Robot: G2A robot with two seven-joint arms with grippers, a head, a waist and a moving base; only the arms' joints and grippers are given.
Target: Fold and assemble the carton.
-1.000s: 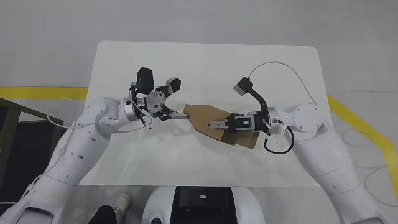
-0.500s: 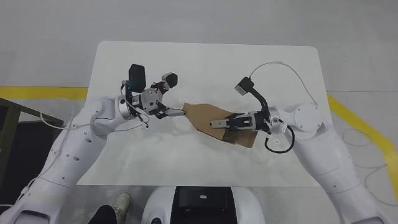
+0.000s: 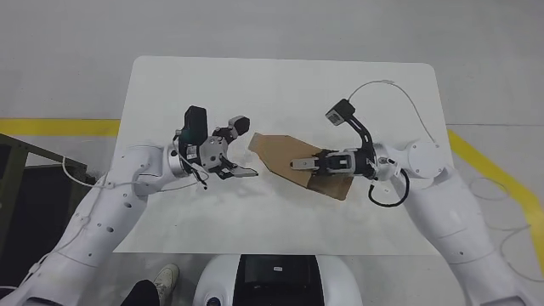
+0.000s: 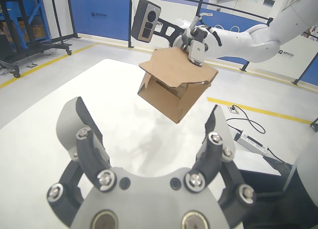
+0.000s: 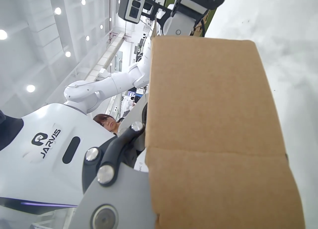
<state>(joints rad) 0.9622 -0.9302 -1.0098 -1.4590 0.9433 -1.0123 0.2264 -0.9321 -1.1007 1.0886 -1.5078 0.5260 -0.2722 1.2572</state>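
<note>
A brown cardboard carton (image 3: 293, 158) is held in the air above the middle of the white table (image 3: 280, 85), partly folded, with a flap sticking out toward the left arm. My right gripper (image 3: 299, 165) is shut on the carton's top panel (image 4: 178, 66); a brown side panel (image 5: 213, 120) lies close against the right wrist camera. My left gripper (image 3: 239, 148) is open and empty, a short way off from the carton's flap tip, not touching it. Its two fingers (image 4: 82, 118) frame the carton from below in the left wrist view.
The white table has bare surface all around the carton. A thin white cable (image 3: 399, 102) loops over the table's right part. Yellow floor tape (image 3: 59, 126) runs past both table ends. A power adapter with a cable (image 4: 248, 140) lies on the floor beyond the table.
My left gripper stayed open near the carton's flap tip and moved a little. The right gripper lifted and shifted the carton slightly.
</note>
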